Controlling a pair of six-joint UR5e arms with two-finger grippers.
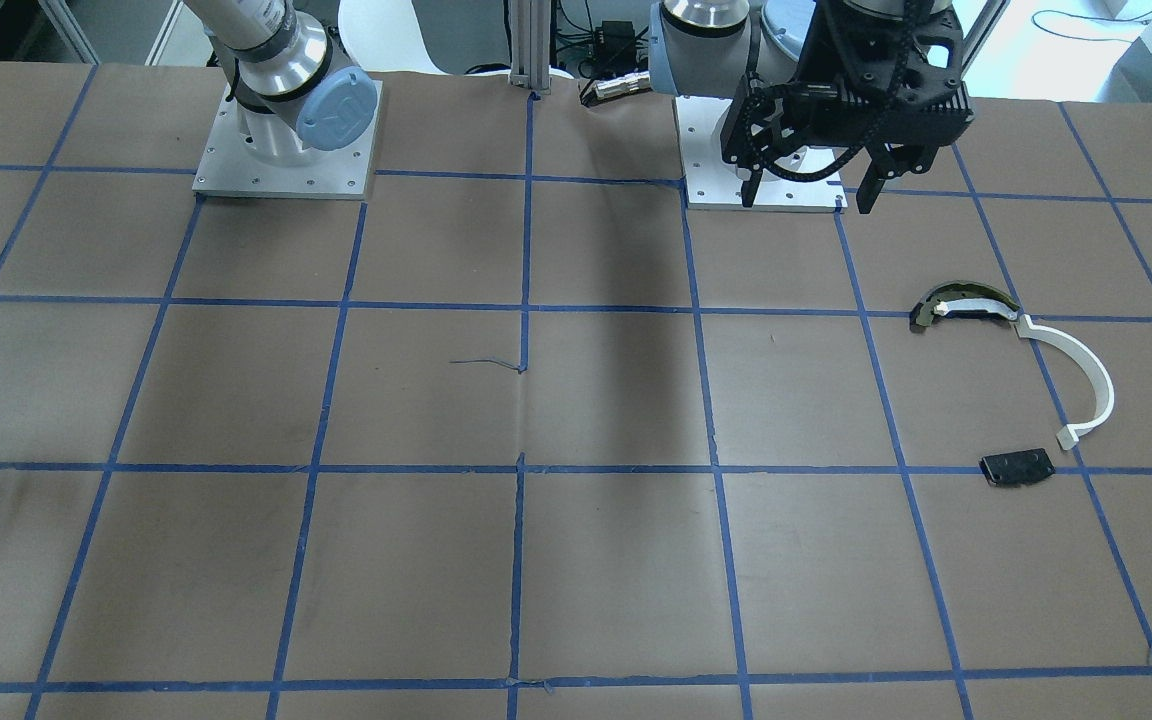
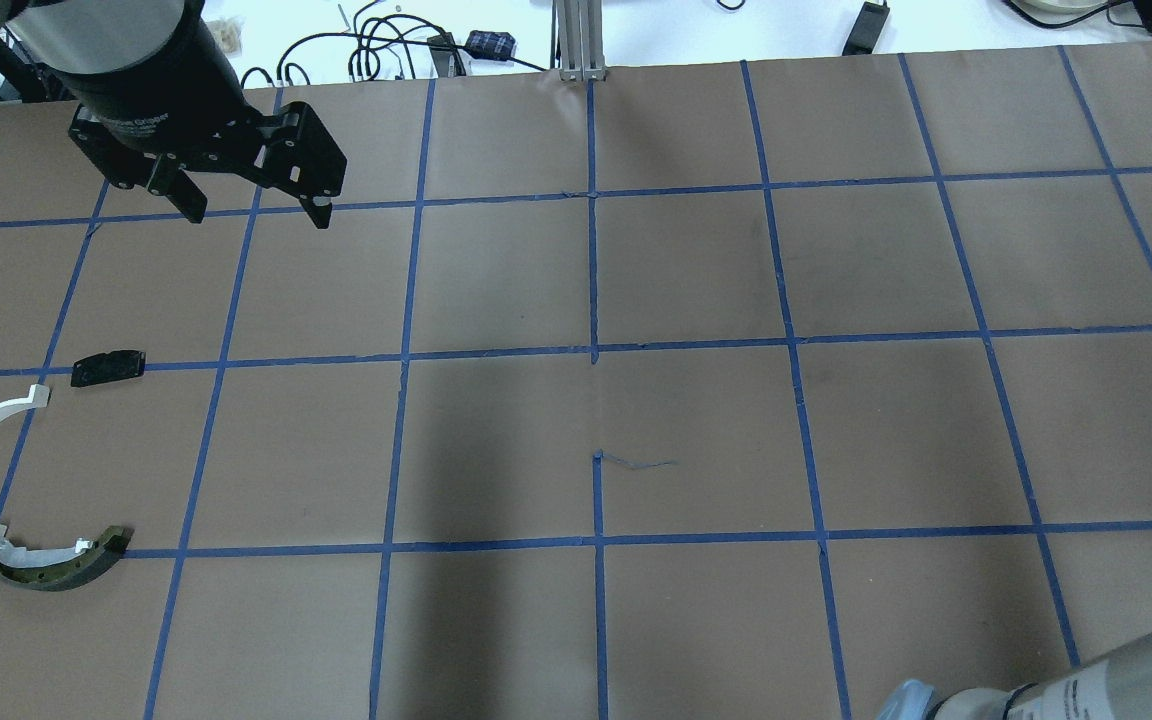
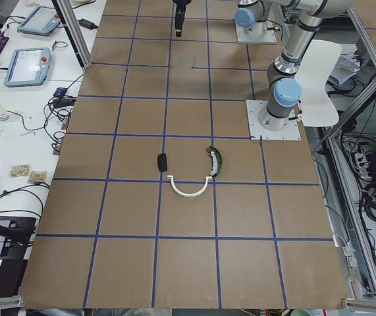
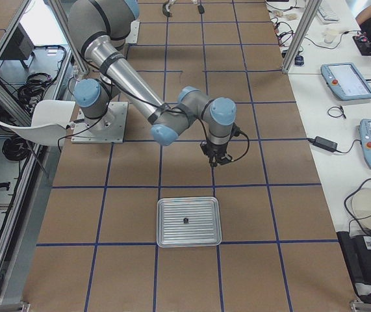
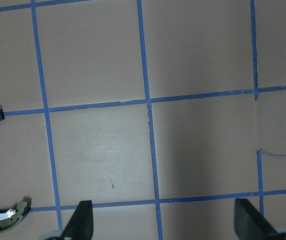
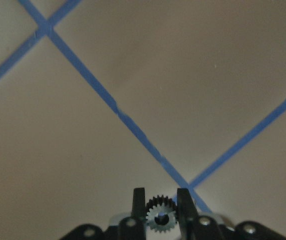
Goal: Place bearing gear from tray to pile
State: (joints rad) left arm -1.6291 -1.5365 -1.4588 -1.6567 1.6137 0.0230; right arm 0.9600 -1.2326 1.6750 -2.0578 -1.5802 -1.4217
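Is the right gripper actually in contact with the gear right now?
Touching. The right wrist view shows both fingers of the right gripper pressed against opposite sides of the gear, with no gap.

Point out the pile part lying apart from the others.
The flat black plate: it lies alone, while one end of the white half-ring meets the curved dark piece.

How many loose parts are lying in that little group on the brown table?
3: a white half-ring strip, a curved dark-and-yellowish piece at its end, and a flat black plate lying apart. None seems hidden.
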